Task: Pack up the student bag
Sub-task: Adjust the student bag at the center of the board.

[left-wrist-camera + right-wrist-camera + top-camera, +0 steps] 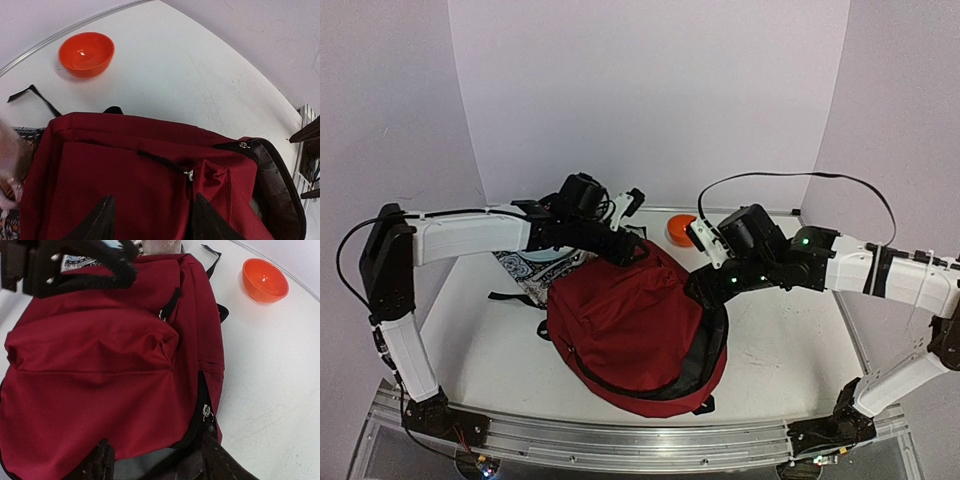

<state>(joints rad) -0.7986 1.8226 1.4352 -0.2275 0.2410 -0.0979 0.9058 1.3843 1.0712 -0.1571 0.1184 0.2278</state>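
The student bag (pixel 630 330) lies mid-way on the table (pixel 790 345), our left hand (pixel 152 217) at its 12 o'clock edge and right hand (pixel 157 460) at 2 o'clock both spread, holding nothing, so we should pinch fabric beside the zip (pixel 202 390) squarely before widening the mouth.

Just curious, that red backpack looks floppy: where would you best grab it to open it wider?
Probably the student bag's black zip rim beside the zip slider, from above on the right arm's side. That edge stands up as a thin ridge jaws can pinch; the red panel is loose fabric.
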